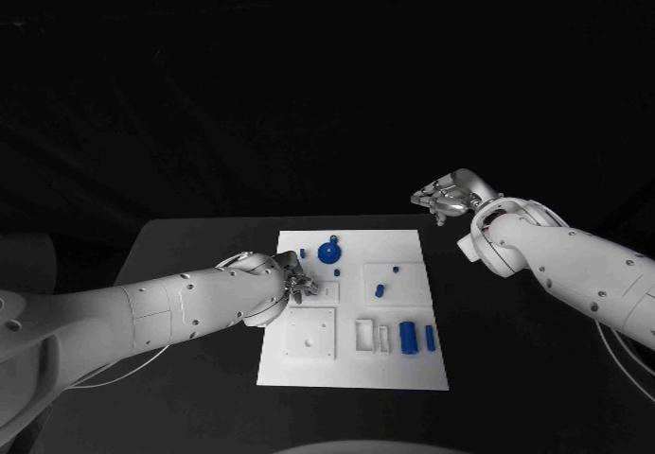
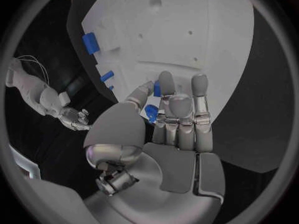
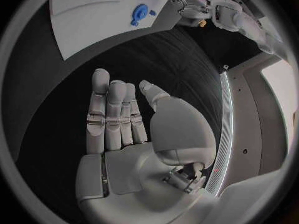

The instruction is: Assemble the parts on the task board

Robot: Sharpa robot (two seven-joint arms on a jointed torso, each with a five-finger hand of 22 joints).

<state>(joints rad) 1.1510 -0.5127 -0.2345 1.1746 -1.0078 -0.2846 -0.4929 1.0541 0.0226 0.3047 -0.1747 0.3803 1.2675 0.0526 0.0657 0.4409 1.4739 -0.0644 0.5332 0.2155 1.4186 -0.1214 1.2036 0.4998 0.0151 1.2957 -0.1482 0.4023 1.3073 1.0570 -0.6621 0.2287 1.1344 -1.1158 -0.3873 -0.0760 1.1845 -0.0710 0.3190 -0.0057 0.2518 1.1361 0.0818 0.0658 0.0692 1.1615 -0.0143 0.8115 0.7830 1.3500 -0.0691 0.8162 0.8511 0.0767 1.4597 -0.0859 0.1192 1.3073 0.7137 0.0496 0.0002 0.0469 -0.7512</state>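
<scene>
Silver and many-fingered, the left hand sits over the left edge of the white rectangular task board, which lies in the middle of the black tabletop. In the left wrist view its fingers are bent unevenly and slightly spread, with the thumb set a little apart. They seem to hold a small blue part between their tips and the thumb. That pose reads as a hand closed in a pinch it has already made.

On the board, a round blue disc-shaped part lies near the far edge, small blue pegs lie toward the middle, and two blue cylinders lie side by side by the right edge, next to white rectangular slots. A raised white square plate takes up the near left part. The parts seem laid out loose, each waiting for its seat.

Off the board's far right corner the right hand is lifted well clear of the parts, with the white right arm bent behind it. Its fingers are flat and extended, gripping nothing. It is probably parked out of the way while the left hand works.
</scene>
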